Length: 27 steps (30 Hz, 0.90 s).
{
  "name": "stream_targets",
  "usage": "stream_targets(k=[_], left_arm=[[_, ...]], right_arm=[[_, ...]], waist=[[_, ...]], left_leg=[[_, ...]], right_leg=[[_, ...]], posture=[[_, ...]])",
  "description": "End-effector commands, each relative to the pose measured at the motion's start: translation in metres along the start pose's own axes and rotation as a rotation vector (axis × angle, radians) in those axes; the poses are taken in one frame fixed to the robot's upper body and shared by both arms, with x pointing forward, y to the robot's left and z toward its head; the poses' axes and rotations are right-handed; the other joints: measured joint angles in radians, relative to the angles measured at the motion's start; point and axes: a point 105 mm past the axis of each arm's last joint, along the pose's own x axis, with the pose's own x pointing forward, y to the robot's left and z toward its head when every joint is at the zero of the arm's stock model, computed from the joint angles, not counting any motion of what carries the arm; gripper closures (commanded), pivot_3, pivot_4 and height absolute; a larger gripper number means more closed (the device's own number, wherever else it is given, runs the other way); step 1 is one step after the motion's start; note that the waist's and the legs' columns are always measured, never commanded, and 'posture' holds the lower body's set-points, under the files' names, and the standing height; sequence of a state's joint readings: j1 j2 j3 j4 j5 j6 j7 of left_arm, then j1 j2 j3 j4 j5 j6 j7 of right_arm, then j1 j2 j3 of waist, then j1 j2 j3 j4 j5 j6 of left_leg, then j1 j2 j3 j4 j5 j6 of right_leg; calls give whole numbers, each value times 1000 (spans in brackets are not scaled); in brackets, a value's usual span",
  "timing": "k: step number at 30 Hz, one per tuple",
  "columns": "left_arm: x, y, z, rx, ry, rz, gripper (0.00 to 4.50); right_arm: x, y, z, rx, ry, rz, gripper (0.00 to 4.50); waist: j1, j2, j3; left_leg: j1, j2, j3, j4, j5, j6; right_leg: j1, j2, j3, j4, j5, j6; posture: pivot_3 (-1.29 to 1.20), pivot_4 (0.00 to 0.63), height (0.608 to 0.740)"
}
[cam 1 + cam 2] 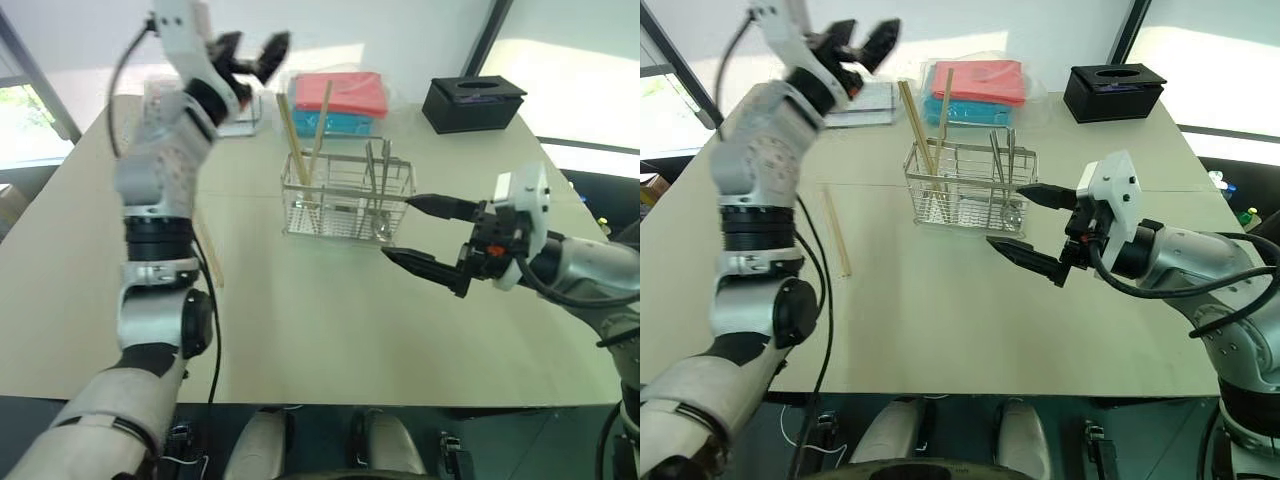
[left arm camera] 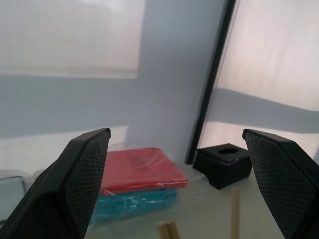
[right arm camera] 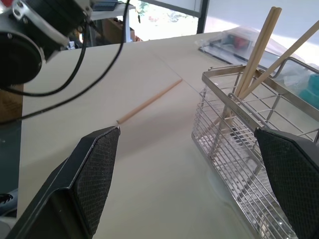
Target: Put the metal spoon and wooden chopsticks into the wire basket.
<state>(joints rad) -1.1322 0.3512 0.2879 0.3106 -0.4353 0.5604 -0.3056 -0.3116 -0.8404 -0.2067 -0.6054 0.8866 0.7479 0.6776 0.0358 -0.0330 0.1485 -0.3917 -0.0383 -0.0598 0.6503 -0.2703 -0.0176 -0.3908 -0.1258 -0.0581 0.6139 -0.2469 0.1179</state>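
The wire basket (image 1: 345, 195) stands mid-table. Wooden chopsticks (image 1: 302, 150) lean upright in its left end, their tips sticking out above the rim. The metal spoon (image 1: 1010, 165) stands in the right compartment, handle up. One more chopstick (image 1: 835, 232) lies flat on the table left of the basket, also seen as a stick (image 3: 149, 102) in the right wrist view. My left gripper (image 1: 250, 55) is raised high over the table's far left, open and holding nothing. My right gripper (image 1: 1005, 215) hovers just right of the basket, open, empty, pointing at it.
A black box (image 1: 473, 103) sits at the far right. Red and teal packs (image 1: 340, 95) in clear wrap lie behind the basket, with a flat clear case (image 1: 865, 100) to their left. Bare tabletop (image 1: 330, 320) stretches from the basket to the near edge.
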Motion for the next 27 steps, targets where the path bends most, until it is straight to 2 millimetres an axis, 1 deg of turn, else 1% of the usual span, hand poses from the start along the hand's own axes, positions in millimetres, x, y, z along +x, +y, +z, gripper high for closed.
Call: stream_targets(k=[1,2,3,4,6,9,11,14,17,27], left_arm=[[-10,51,20,41,90,255,30],[-14,62,15,58,137,310,30],[-20,78,0,57,224,404,30],[-26,90,-13,43,291,472,30],[-34,101,-33,10,393,547,30],[-45,103,-78,-76,598,617,30],[-52,103,-98,-114,692,657,30],[-60,102,-120,-175,786,701,30],[-66,102,-134,-189,842,737,30],[-83,106,-164,-161,954,825,30]], right_arm=[[2,-2,10,-43,-43,10,0],[3,-2,10,-45,-44,13,0],[4,-2,10,-46,-47,17,0],[5,-2,9,-46,-50,21,0],[7,-1,9,-47,-53,28,0],[9,0,8,-48,-56,37,0],[10,0,8,-48,-60,41,0],[11,0,8,-46,-63,44,0],[12,1,7,-44,-62,46,0],[3,9,1,-35,-31,40,0]], waist=[[0,0,0],[0,1,0],[0,1,-1],[1,1,-1],[6,0,-1],[7,-2,0],[4,-2,0],[-1,-2,0],[-6,-2,0],[4,-2,0]], left_leg=[[0,0,0,0,0,0],[0,0,0,0,0,0],[1,0,0,-1,0,0],[1,0,0,-1,0,0],[1,-1,-1,0,0,0],[1,-1,-2,1,0,0],[0,-1,-2,1,0,0],[0,-1,-2,-1,0,-1],[0,0,-1,-3,2,-4],[0,0,0,-2,2,-5]], right_leg=[[0,0,0,0,0,0],[0,1,0,0,0,0],[1,1,0,0,0,0],[1,1,0,0,0,0],[2,1,0,1,0,0],[2,1,0,1,0,0],[2,1,0,0,0,0],[-1,1,0,1,0,0],[-3,1,0,1,0,0],[-2,0,0,1,0,0]], posture=[[0,150,667],[0,150,667],[0,150,667],[0,150,667],[0,150,667],[0,150,667],[0,150,667],[0,150,667],[0,150,667],[0,150,667]])
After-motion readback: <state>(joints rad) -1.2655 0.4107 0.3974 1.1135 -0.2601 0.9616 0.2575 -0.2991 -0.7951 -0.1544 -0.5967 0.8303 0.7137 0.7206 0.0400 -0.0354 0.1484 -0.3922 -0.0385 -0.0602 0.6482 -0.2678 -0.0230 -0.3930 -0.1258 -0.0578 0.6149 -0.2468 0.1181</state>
